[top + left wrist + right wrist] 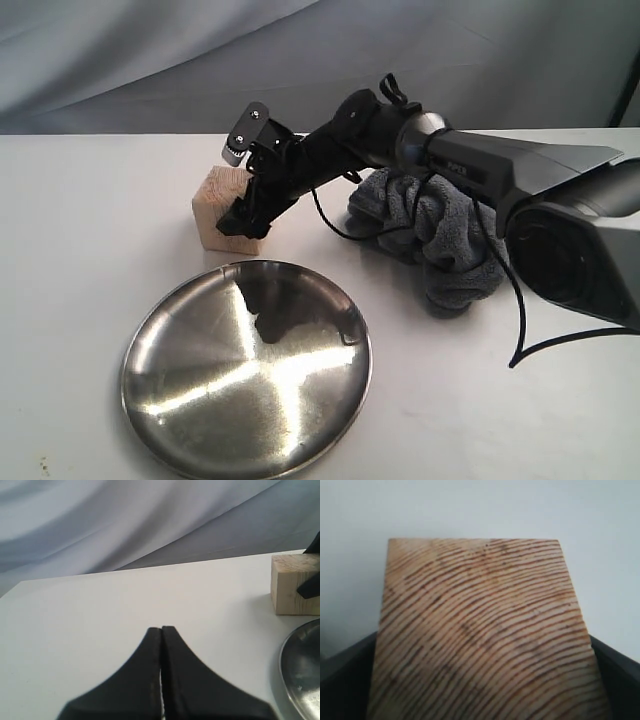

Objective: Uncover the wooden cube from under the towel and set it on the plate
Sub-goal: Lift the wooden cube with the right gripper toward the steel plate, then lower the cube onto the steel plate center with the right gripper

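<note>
The wooden cube (222, 205) stands uncovered on the white table, just behind the plate (200, 400). My right gripper (248, 215) reaches across from the right and is shut on the cube. In the right wrist view the cube's grained face (480, 630) fills the gap, with a black finger (345, 680) against each side. The dark grey towel (440, 240) lies bunched to the right, under the right arm. My left gripper (161, 629) is shut and empty over bare table, with the cube (295, 582) and the plate's rim (305, 670) off to one side in its view.
The right arm (480, 170) with its black cable (520, 300) stretches over the towel. A grey cloth backdrop (300, 60) hangs behind the table. The shiny steel plate sits near the table's front edge.
</note>
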Available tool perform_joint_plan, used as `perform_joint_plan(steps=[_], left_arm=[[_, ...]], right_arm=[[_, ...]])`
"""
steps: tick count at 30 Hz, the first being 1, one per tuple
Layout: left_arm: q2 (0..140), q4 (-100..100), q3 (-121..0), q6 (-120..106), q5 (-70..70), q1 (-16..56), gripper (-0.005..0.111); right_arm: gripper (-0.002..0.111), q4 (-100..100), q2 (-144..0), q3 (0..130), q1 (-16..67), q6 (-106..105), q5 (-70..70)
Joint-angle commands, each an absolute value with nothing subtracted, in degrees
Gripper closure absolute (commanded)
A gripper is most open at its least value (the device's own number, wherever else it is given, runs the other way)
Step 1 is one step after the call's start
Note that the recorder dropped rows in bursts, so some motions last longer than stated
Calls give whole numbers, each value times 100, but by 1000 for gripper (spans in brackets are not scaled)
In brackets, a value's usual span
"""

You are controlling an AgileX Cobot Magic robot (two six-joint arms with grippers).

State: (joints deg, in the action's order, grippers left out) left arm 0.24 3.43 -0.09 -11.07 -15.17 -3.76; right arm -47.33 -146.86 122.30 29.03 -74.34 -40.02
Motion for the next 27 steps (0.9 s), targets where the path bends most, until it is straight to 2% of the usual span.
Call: perform_joint_plan(steps=[1,11,21,27], left_arm=[[0,372,0,-1093,-1521,-369,107],[0,372,0,-1104,-1521,-369,107],[0,372,0,-1104,-1521,-369,107],[0,372,0,-1093,-1521,-369,107]], right_arm=[[108,-5049,-14275,12276,2864,-7402,-4178],[108,-5064,-13696,12276,2864,-7402,-4817],[108,-4852,-13158,12276,2864,-7399,-6996],[108,-4295,-13109,12264,2864,-7429,-6996]])
